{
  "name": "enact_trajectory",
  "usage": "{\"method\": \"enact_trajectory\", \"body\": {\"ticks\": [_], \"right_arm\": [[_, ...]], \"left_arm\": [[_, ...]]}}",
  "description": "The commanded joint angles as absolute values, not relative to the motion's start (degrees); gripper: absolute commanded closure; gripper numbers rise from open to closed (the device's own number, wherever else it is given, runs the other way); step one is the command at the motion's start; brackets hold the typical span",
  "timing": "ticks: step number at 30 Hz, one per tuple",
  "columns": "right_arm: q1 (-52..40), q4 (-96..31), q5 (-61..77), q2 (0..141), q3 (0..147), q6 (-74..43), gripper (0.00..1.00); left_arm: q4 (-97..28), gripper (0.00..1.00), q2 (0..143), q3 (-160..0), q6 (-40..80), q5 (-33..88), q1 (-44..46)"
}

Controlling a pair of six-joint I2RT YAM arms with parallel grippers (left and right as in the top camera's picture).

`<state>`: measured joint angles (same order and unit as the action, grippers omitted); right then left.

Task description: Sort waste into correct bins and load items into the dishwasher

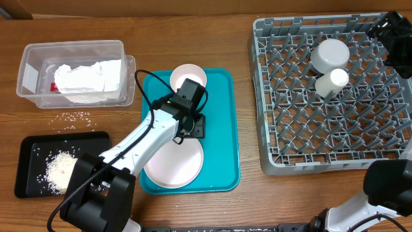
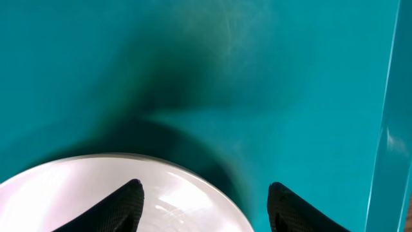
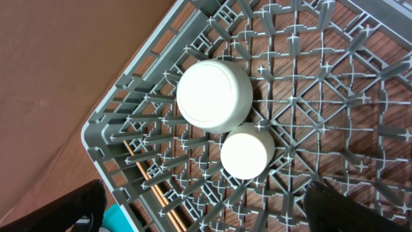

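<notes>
1. Overhead view: a teal tray [image 1: 222,129] sits mid-table. The large pink plate [image 1: 174,164] lies on its near half and the small pink plate [image 1: 188,76] on its far end. The left gripper [image 1: 196,125] points down over the tray between the two plates, by the large plate's far rim, likely so it can pinch that edge. Left of the tray, the clear tub [image 1: 29,71] holds the white napkin [image 1: 87,77], so that waste looks sorted. Nearer, also left of the tray, the black tray [image 1: 29,148] holds rice [image 1: 61,169]. Right of the tray stands the dish rack [image 1: 257,96], with the bowl [image 1: 329,55] and cup [image 1: 331,80] upside down on its pegs, presumably to drain. The right gripper [image 1: 386,29] hovers at the rack corner farthest from the tray
2. Left wrist view: the fingers [image 2: 122,206] are spread wide and hold nothing, low over the tray's floor. The large plate's rim curves between them, with one fingertip over the plate and the other off it
3. Right wrist view: the jaws are wide and empty, high above the rack. The bowl and cup touch side by side. The chopsticks [image 3: 158,187] lie flat, low in the rack, on the side toward the tray, whose teal corner shows at the bottom edge
</notes>
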<state>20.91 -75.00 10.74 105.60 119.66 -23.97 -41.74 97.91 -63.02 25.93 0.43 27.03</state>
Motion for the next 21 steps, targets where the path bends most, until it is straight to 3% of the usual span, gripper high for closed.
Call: {"method": "enact_trajectory", "body": {"ticks": [1,5,13,21], "right_arm": [[20.6,-74.7,11.0,105.5,120.1,-24.1,0.00],[20.6,-74.7,11.0,105.4,120.1,-24.1,0.00],[20.6,-74.7,11.0,105.4,120.1,-24.1,0.00],[20.6,-74.7,11.0,105.4,120.1,-24.1,0.00]], "left_arm": [[-41.7,0.39,99.1,-62.7,23.2,1.9,27.8],[-42.7,0.38,100.1,-62.7,21.8,-2.1,30.8],[-41.9,0.27,101.0,-62.7,25.1,-9.7,37.9],[-40.7,0.32,101.0,-62.7,24.6,-7.4,38.6]]}}
